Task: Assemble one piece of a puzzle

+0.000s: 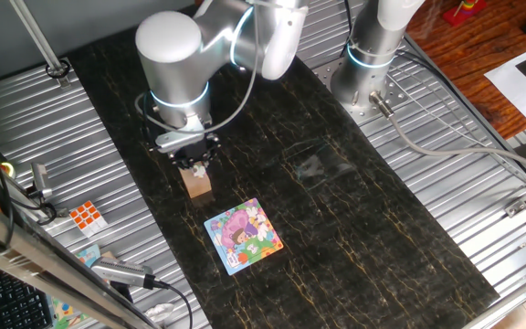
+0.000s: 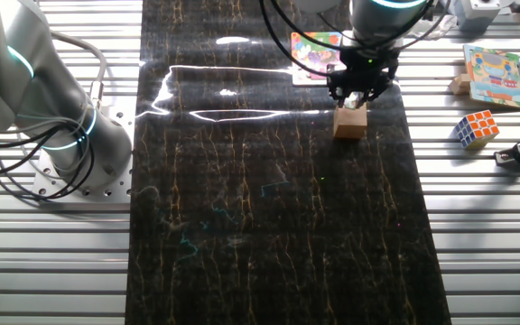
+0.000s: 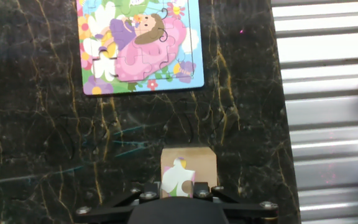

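Gripper (image 3: 178,194) sits directly over the tan wooden cube (image 3: 188,169), fingers straddling the piece (image 3: 178,180) that lies on the cube's top face; you cannot tell from any view whether the fingers have closed on it or merely bracket it. Judged step: the pick, at or just before grasp, with placement not yet begun. You will next need a firm pinch on the piece's edges, a clean lift off the cube, then a carry to the puzzle (image 3: 138,45), which lies flat on the dark mat near the cube, apart from it. In the hand view the piece reads as whitish, flat, with lobed jigsaw edges and a faint green-pink tint, smaller than the cube's face. Puzzle shows a blue border around a pink, green and white cartoon figure; the empty slot is not discernible, so you must confirm target location and orientation before lowering.
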Controlling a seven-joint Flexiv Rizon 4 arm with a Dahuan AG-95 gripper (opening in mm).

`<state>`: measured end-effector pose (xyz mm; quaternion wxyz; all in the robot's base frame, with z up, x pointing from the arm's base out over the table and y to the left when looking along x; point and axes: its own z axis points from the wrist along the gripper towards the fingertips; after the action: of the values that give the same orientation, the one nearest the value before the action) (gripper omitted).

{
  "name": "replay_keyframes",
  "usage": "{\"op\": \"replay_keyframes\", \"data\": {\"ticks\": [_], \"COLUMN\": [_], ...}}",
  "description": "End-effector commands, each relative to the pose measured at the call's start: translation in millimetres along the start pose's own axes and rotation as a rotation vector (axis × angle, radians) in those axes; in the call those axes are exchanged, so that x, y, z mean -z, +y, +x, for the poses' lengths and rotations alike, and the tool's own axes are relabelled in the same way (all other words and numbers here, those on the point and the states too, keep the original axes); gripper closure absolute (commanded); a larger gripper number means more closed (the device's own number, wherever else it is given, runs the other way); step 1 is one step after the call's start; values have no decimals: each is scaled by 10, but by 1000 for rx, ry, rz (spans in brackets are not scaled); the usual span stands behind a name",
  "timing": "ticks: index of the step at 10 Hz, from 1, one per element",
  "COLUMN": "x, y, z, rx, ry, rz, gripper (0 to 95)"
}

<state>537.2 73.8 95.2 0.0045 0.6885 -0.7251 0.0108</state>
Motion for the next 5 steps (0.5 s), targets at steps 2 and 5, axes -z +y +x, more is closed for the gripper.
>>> {"op": "replay_keyframes", "data": {"ticks": [2,5], "x": [-3,-3], "y": [-9,64], "z": [2,-121], "rx": [17,34], "ry": [-29,-26], "rz": [-2,-8], "gripper": [950,950]}}
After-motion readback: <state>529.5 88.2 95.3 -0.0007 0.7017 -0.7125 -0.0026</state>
